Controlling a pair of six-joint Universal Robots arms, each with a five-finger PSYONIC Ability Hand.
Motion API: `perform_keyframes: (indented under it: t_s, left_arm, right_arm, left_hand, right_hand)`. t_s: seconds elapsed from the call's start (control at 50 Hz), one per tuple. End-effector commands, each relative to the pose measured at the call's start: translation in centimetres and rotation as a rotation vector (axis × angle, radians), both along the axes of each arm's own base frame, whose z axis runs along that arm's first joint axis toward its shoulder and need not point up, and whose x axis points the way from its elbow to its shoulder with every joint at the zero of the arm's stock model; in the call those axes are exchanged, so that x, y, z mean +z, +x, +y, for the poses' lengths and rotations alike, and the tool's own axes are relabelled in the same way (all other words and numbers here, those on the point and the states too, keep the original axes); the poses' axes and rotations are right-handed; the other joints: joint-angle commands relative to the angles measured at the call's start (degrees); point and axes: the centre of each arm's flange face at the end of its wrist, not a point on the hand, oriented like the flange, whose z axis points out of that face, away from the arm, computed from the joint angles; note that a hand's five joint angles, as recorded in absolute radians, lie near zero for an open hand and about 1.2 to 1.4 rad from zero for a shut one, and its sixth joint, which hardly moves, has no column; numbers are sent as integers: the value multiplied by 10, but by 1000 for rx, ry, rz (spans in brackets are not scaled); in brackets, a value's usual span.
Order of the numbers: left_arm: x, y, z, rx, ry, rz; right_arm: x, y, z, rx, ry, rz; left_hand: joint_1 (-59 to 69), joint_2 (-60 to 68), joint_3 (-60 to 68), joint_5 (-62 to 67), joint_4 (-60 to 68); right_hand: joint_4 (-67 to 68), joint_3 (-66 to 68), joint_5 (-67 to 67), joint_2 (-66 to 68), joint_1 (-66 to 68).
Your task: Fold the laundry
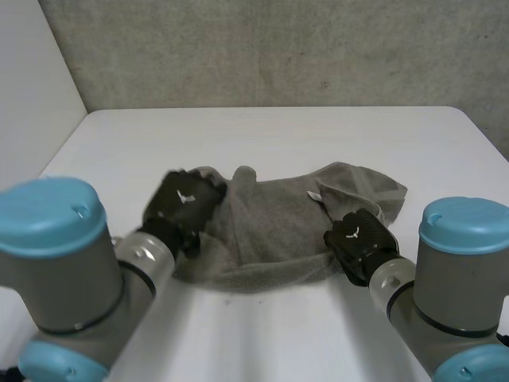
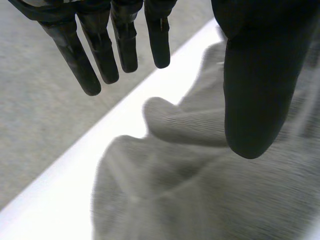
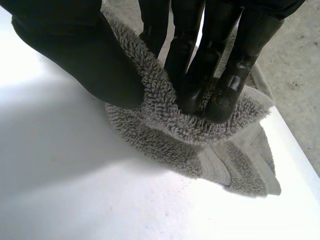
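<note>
Right fingers (image 3: 225, 75) pinch towel (image 3: 235, 165), white table (image 1: 318, 135), grey wall (image 1: 278, 48)

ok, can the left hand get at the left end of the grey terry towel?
Probably yes. The left hand is open right over that end of the grey terry towel, nothing between them; the right hand pinches the other end.

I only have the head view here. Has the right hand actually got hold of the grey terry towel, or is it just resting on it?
Observer: Its wrist view shows the right hand pinching a raised fold of the grey terry towel between thumb and fingers.
Operator: And the left hand?
Observer: The left hand is open, fingers straight and apart from the thumb, above the towel's rumpled edge, gripping nothing.
</note>
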Motion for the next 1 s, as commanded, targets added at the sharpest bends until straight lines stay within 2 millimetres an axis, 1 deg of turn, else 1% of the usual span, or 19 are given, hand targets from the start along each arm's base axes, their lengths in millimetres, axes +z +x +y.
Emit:
perform_keyframes:
  t_s: [0.02,0.08,0.12,0.14,0.18,0.24,0.3,0.48,0.54,0.6,0.8,0.84,0.88,0.96,1.0]
  left_arm:
    - [5,-1,-37,-52,14,28]
    - [0,-1,-40,-68,45,12]
    - [-8,-2,-44,-98,114,-10]
    - [-8,-2,-44,-98,114,-10]
    - [-18,-4,-48,-124,184,-29]
    - [-27,-6,-50,-136,235,-46]
    - [-36,-5,-52,-128,284,-66]
    - [-50,-1,-54,-118,330,-84]
    - [-60,-1,-53,-119,355,-94]
    - [-65,-1,-54,-114,364,-100]
    - [-69,-2,-56,-115,368,-103]
    - [-69,-2,-55,-113,369,-105]
    - [-69,-2,-55,-111,369,-104]
    - [-67,-2,-55,-111,361,-103]
    - [-66,-3,-56,-111,358,-102]
  right_arm:
    - [-7,-3,2,17,6,-11]
    - [-7,-3,3,20,7,-12]
    - [-8,-3,4,22,9,-10]
    - [-8,-3,4,22,9,-10]
    - [-8,-2,6,26,6,-11]
    - [-9,-2,6,26,6,-11]
    - [-10,-2,6,25,10,-9]
    - [-9,-4,3,18,6,-10]
    - [-8,-3,3,18,5,-12]
    - [-8,-3,3,19,5,-11]
    - [-8,-2,5,26,4,-10]
    - [-8,-2,5,29,2,-6]
    - [-8,-2,5,28,2,-6]
    - [-8,-2,4,28,-2,-7]
    - [-6,-1,3,29,-6,-8]
  left_hand:
    - [113,113,113,113,113]
    - [138,138,138,138,138]
    - [163,163,163,163,163]
    - [163,163,163,163,164]
    - [197,197,197,197,197]
    - [202,202,202,202,202]
    - [205,205,205,205,206]
    - [199,199,199,199,199]
    - [183,184,183,183,184]
    - [180,180,180,180,180]
    - [175,175,175,175,175]
    - [228,229,228,228,229]
    - [252,252,252,252,253]
    - [251,251,251,251,251]
    - [214,214,214,214,214]
  right_hand:
    - [116,123,137,129,256]
    - [116,123,137,129,256]
    - [116,123,137,129,256]
    - [116,123,137,129,256]
    - [116,123,137,129,256]
    - [116,123,137,129,256]
    - [116,123,137,129,256]
    - [116,123,137,129,256]
    - [116,123,137,129,256]
    - [116,123,137,129,256]
    - [116,123,137,129,256]
    - [116,123,137,129,256]
    - [116,123,137,129,256]
    - [116,123,137,129,256]
    - [116,123,137,129,256]
